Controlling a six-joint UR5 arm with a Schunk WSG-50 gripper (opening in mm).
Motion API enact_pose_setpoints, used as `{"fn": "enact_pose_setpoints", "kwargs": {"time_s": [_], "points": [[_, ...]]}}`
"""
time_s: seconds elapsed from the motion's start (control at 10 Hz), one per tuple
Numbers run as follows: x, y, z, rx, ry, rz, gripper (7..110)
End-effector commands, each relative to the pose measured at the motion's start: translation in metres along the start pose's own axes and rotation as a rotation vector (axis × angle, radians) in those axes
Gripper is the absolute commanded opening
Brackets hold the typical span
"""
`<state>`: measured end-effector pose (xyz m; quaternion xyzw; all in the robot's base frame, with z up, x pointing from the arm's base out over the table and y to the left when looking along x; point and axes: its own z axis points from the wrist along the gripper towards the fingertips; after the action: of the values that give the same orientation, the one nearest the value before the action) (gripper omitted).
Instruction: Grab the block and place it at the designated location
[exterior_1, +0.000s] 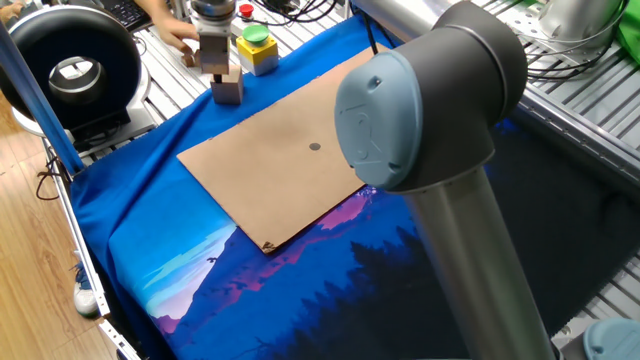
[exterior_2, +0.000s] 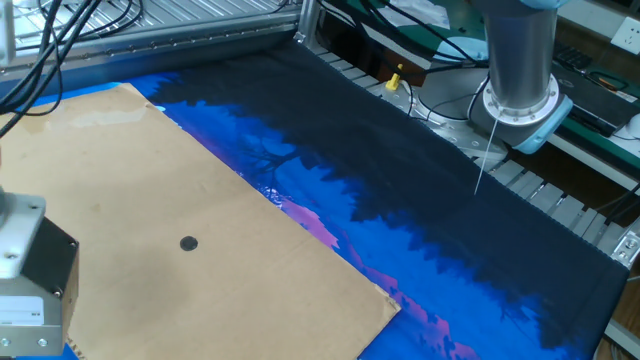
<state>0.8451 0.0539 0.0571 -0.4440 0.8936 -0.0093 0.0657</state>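
The block (exterior_1: 228, 91), a light tan wooden cube, stands on the blue cloth just below my gripper, beyond the far left corner of the brown board (exterior_1: 262, 185). The gripper is partly open above the block. The designated location, a dark grey dot (exterior_1: 315, 147), lies at the board's centre, well to the right of the block. In the other fixed view only the gripper's grey body (exterior_2: 32, 275) shows at the left edge, near the board (exterior_2: 140, 160) and its dot (exterior_2: 188, 243). The block is out of view there.
A yellow box with a green button (exterior_1: 257, 46) stands right behind the gripper, with a person's hand (exterior_1: 178, 36) beside it. A black round device (exterior_1: 68, 72) sits at far left. My arm's big elbow (exterior_1: 430, 110) hides the board's right part. The arm's base (exterior_2: 520, 95) stands at the back right.
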Motion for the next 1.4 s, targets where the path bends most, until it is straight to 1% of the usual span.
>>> {"fn": "enact_pose_setpoints", "kwargs": {"time_s": [0.0, 0.1, 0.2, 0.3, 0.5, 0.7, 0.9, 1.2, 1.3], "points": [[-0.007, -0.002, 0.009, -0.004, -0.037, 0.013, 44], [-0.007, -0.005, 0.006, -0.004, -0.041, 0.009, 44], [-0.003, -0.007, 0.0, -0.001, -0.03, 0.012, 66], [-0.001, -0.009, -0.003, 0.002, -0.024, 0.015, 66], [-0.002, -0.012, -0.004, 0.007, -0.024, 0.019, 66], [-0.003, -0.022, -0.002, 0.027, -0.011, 0.016, 66], [-0.001, -0.028, -0.001, 0.038, -0.002, 0.027, 66], [-0.001, -0.025, 0.001, 0.022, -0.002, 0.044, 66], [-0.003, -0.021, 0.002, 0.009, -0.007, 0.049, 66]]}}
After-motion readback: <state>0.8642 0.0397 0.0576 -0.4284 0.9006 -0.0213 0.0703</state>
